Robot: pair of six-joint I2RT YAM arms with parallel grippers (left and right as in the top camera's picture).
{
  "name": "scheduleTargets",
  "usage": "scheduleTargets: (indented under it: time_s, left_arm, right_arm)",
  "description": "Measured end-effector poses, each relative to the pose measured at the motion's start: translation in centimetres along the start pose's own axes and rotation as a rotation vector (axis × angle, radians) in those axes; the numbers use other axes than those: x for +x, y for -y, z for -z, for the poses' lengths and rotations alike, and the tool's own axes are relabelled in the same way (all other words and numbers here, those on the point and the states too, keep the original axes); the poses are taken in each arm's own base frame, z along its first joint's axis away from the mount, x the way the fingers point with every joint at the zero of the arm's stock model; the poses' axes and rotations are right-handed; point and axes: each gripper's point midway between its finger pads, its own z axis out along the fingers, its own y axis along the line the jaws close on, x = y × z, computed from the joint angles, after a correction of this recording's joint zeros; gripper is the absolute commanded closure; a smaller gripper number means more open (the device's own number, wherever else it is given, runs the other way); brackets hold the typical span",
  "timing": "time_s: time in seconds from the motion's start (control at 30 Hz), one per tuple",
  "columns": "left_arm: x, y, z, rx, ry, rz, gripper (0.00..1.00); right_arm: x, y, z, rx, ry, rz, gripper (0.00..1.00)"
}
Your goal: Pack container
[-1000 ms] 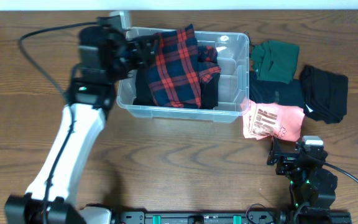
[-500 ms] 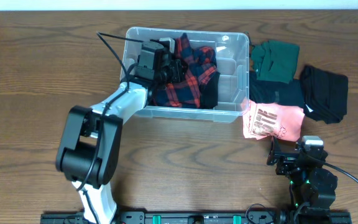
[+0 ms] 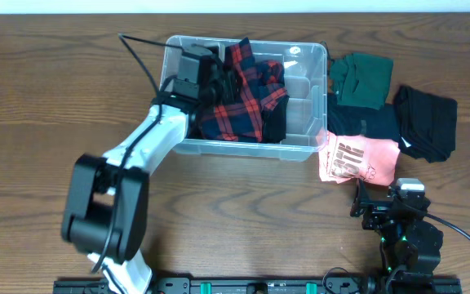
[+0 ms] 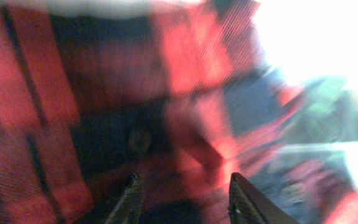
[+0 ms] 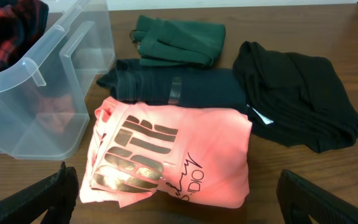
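Note:
The container (image 3: pixel 304 149) is a clear plastic bin at the back middle of the table; its near corner shows in the right wrist view (image 5: pixel 42 93). A red and navy plaid shirt (image 3: pixel 247 94) lies bunched inside it over dark clothes. My left gripper (image 3: pixel 221 82) is inside the bin against the plaid shirt. In the left wrist view its jaws (image 4: pixel 182 193) stand apart with blurred plaid cloth (image 4: pixel 104 93) filling the view. My right gripper (image 3: pixel 390 204) is open and empty at the front right, its jaws (image 5: pixel 179 193) just short of a folded pink shirt (image 5: pixel 173 155).
Right of the bin lie the pink shirt (image 3: pixel 359 159), a dark folded garment (image 3: pixel 361 124), a green one (image 3: pixel 364 80) and a black one (image 3: pixel 425 121). The right wrist view shows the green (image 5: pixel 179 40), dark (image 5: pixel 179 87) and black (image 5: pixel 297 109) ones.
My left arm swung from the bin's left edge into the bin and lowered the spread plaid shirt, which is now bunched inside. The right arm has not moved.

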Motion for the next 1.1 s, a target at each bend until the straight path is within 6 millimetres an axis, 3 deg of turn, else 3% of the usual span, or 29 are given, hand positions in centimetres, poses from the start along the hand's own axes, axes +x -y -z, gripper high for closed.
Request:
scheduleTargets:
  time_s: [0.13, 0.2, 0.3, 0.43, 0.53, 0.63, 0.9, 1.0, 1.1]
  left_arm:
    - [-4.9, 2.4, 2.6, 0.043, 0.167, -0.040, 0.53]
    - [-5.8, 2.4, 2.8, 0.031, 0.203, -0.040, 0.53]
    - [-6.0, 1.5, 1.4, 0.011, 0.230, -0.031, 0.53]
    - [-4.2, -0.7, -2.7, -0.010, 0.223, -0.007, 0.53]
    - [-0.9, -2.6, -6.1, -0.034, 0.153, 0.037, 0.53]
    - [0.6, -3.3, -7.3, -0.051, 0.115, 0.069, 0.53]
    - [0.3, -2.7, -6.5, -0.031, 0.076, 0.097, 0.53]
    - [-0.3, -1.6, -4.6, -0.007, 0.077, 0.102, 0.49]
    - [-3.0, 0.5, -0.8, 0.034, 0.127, 0.100, 0.44]
  right_arm:
    - [0.0, 0.0, 0.0, 0.000, 0.000, 0.000, 0.01]
    - [0.0, 0.0, 0.0, 0.000, 0.000, 0.000, 0.01]
    - [0.0, 0.0, 0.0, 0.000, 0.000, 0.000, 0.01]
    - [0.0, 0.0, 0.0, 0.000, 0.000, 0.000, 0.01]
    - [0.0, 0.0, 0.0, 0.000, 0.000, 0.000, 0.01]
    - [0.0, 0.0, 0.0, 0.000, 0.000, 0.000, 0.01]
    - [0.0, 0.0, 0.0, 0.000, 0.000, 0.000, 0.01]
    - [0.0, 0.0, 0.0, 0.000, 0.000, 0.000, 0.01]
    - [0.0, 0.0, 0.0, 0.000, 0.000, 0.000, 0.01]
